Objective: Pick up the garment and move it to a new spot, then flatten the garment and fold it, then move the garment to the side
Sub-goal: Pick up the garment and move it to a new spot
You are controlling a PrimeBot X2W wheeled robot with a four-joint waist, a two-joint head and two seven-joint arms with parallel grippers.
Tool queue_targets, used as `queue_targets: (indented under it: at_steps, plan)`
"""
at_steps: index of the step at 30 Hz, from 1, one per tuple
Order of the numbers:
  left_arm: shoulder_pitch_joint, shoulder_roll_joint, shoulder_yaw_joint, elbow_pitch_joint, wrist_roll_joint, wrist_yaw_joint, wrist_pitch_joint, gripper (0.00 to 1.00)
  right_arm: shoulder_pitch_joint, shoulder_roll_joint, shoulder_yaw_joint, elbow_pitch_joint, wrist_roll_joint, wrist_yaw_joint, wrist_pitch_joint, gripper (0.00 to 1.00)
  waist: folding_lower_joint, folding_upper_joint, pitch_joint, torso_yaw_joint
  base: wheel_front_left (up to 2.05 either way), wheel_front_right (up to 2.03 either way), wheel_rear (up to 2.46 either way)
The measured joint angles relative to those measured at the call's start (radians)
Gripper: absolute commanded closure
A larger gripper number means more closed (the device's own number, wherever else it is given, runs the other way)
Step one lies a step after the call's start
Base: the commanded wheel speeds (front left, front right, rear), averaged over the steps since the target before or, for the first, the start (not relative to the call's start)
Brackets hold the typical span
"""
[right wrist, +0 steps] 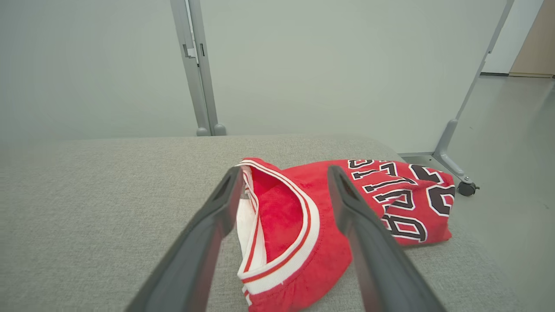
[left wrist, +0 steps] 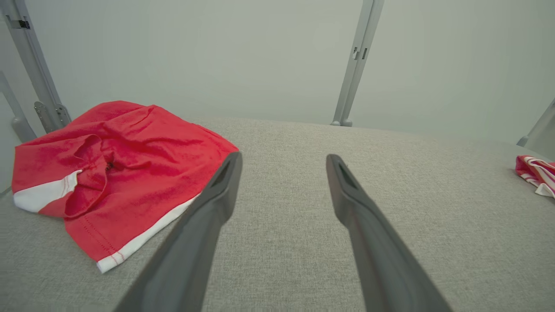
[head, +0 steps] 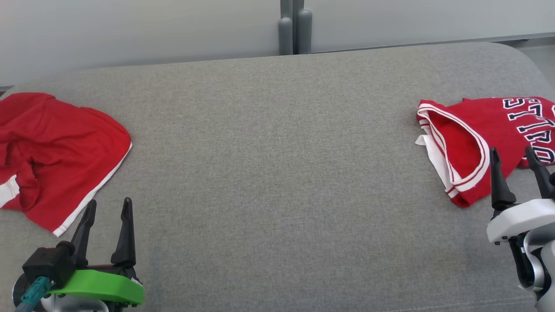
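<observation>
A crumpled red garment [head: 56, 151] with white trim lies at the left end of the grey fabric surface [head: 277, 173]. My left gripper [head: 109, 203] stands open just to the right of its near corner, not touching it. In the left wrist view the same garment [left wrist: 130, 160] sits left of the open left gripper [left wrist: 284, 157]. A red jersey [head: 477, 117] with dark lettering and a striped collar lies at the right end. My right gripper [head: 512, 150] is open at its near edge. In the right wrist view the right gripper [right wrist: 285, 170] frames the jersey's [right wrist: 403, 203] collar opening, with nothing held.
The wide middle of the padded surface is bare grey cloth. A pale partition with grey posts [head: 295, 30] runs behind its far edge. Past the right end the floor drops away, with a wheeled partition foot [right wrist: 466, 187] on it. The jersey's edge [left wrist: 535, 173] shows far right.
</observation>
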Motion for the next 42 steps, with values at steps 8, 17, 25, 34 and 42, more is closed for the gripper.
queue_targets:
  at_steps: [8,17,25,34,42]
  plan:
    - [0.024,-0.01,0.066,-0.013,-0.004,0.037,-0.001,0.0,0.015,0.008,0.08,-0.032,-0.041,0.021,0.0,0.0,0.0,0.0,-0.009,0.083,0.0,0.0,0.0]
    - [0.174,-0.031,0.218,-0.08,-0.034,0.107,-0.002,0.0,-0.075,0.067,0.232,-0.03,-0.089,0.109,0.002,0.0,0.0,0.0,-0.025,0.202,0.0,0.0,0.0]
    - [0.193,-0.037,0.207,-0.114,-0.043,0.086,-0.004,0.0,-0.079,0.055,0.201,-0.01,-0.091,0.103,0.01,0.0,0.0,0.0,-0.033,0.313,0.0,0.0,0.0]
    - [0.168,-0.028,0.156,-0.098,-0.042,0.04,-0.004,0.0,-0.039,0.031,0.146,-0.018,-0.086,0.06,0.01,0.0,0.0,0.0,-0.028,0.433,0.0,0.0,0.0]
    - [0.011,0.0,0.119,-0.096,-0.13,-0.002,0.071,0.0,-0.047,-0.012,0.116,-0.09,-0.089,0.051,0.032,0.0,0.0,0.0,0.028,0.48,0.0,0.0,0.0]
